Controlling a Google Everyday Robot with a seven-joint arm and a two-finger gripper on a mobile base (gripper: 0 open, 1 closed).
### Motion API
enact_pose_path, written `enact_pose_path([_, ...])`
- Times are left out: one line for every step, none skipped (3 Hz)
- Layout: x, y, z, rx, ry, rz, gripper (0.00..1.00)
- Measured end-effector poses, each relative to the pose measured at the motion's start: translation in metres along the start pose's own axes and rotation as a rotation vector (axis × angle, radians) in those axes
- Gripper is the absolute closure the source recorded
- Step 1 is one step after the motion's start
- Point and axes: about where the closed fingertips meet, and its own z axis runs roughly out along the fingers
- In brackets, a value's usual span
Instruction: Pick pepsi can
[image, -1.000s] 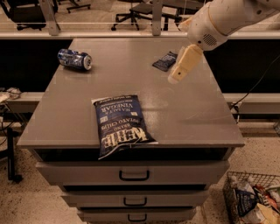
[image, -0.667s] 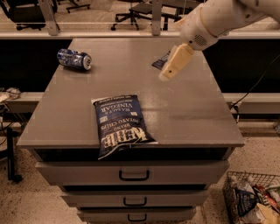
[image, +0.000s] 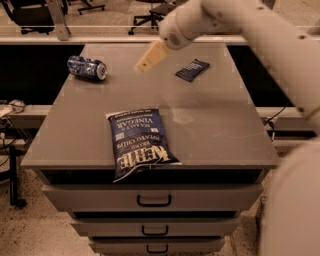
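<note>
1. Gripper (image: 150, 56): shown in the air above the rear middle of the cabinet top (image: 215, 130), tilted down and to the left. Whether it is parted or closed cannot be told; nothing is seen to be carried by it.
2. Arm (image: 240, 25): seen reaching in from the upper right, with its pale bulk filling the right edge of the view.
3. Change: over the last second the gripper has been carried leftward, away from the small dark packet (image: 192, 69), which is now fully uncovered. The gap to the target has been narrowed, so an approach is judged to be under way and no grasp has yet been made.
4. Pepsi can (image: 87, 67): found lying on its side near the rear left corner, silver end turned to the right, apart from the gripper and to its left. It has not been shifted.
5. Chip bag (image: 140, 142): laid flat at the front centre, its lower end overhanging the front edge, well apart from the can.
6. Surface: a smooth grey top over a stack of drawers (image: 154, 200) with dark handles.
7. Room: office chairs (image: 30, 12) are seen behind, and speckled floor below.
</note>
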Motion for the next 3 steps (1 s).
enact_pose_path([-0.038, -0.005, 0.068, -0.044, -0.053, 0.041, 0.00])
enact_pose_path([-0.059, 0.003, 0.120, -0.078, -0.054, 0.054, 0.00])
enact_pose_path([-0.071, 0.015, 0.168, -0.112, -0.028, 0.061, 0.00])
